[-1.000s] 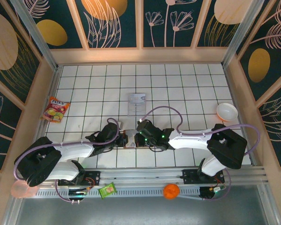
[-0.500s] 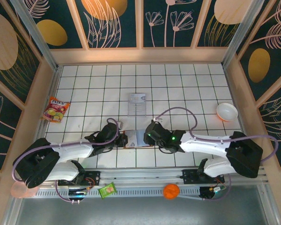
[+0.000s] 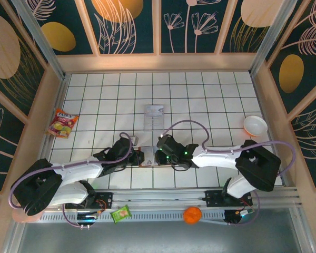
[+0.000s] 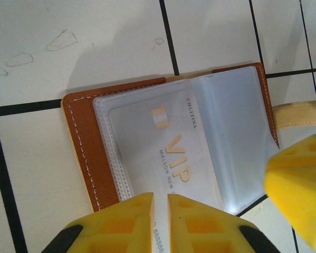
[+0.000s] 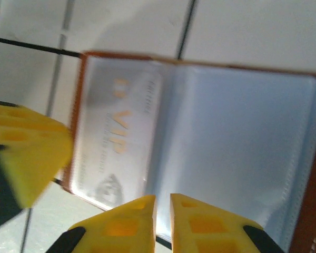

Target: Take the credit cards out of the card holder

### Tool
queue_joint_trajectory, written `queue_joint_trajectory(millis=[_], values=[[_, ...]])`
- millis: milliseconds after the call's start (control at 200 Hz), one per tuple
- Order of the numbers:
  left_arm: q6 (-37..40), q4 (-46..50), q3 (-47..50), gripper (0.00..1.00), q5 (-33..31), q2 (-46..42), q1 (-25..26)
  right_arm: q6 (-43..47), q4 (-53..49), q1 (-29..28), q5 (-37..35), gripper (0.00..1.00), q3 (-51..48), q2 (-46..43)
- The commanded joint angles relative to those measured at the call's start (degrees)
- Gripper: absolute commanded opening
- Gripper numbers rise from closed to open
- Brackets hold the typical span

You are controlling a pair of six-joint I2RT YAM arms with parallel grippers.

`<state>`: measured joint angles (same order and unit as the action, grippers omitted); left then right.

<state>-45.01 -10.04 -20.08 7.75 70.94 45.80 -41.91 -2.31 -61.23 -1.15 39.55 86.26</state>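
Card holder [image 4: 84, 142] lies open on tabletop [image 4: 95, 31], VIP card [image 4: 168, 147] in its sleeve. My L hand [image 4: 160, 208] & R hand [image 5: 163, 203] are nearly pressed together, empty afaict. Next: pinch card edge, slide it out.

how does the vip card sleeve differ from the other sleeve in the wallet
The VIP sleeve holds a pale card with gold lettering; the other sleeve looks plain. The left tool sits at the VIP sleeve's edge; the right tool is nearer the other sleeve. Both are clear pockets in the open wallet.
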Motion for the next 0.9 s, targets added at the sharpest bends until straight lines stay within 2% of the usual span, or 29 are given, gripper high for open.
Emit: queue_joint_trajectory(millis=[0,190,310,425,571,891], values=[[1.44,-0.14,-1.5,0.14,1.59,1.23,0.6,-2.71,-0.17,0.6,1.62,0.14,-1.59,1.43],[1.6,0.22,-1.19,0.12,-0.38,3.53,0.83,-2.43,-3.38,0.51,-0.28,0.13,0.64,1.34],[1.72,1.22,-0.94,0.1,-2.02,3.63,0.85,0.3,0.67,0.69,-0.08,0.22,0.66,-2.39],[1.94,1.69,-0.84,0.1,-2.39,3.49,0.81,3.33,3.69,1.87,7.92,0.29,2.19,-1.9],[1.86,1.78,-0.75,0.1,-2.34,3.33,0.87,3.11,5.92,4.19,14.87,0.3,3.58,2.14],[1.19,1.61,-0.42,0.14,-1.97,2.01,0.82,2.98,7.46,5.16,16.6,0.29,4.83,6.43]])
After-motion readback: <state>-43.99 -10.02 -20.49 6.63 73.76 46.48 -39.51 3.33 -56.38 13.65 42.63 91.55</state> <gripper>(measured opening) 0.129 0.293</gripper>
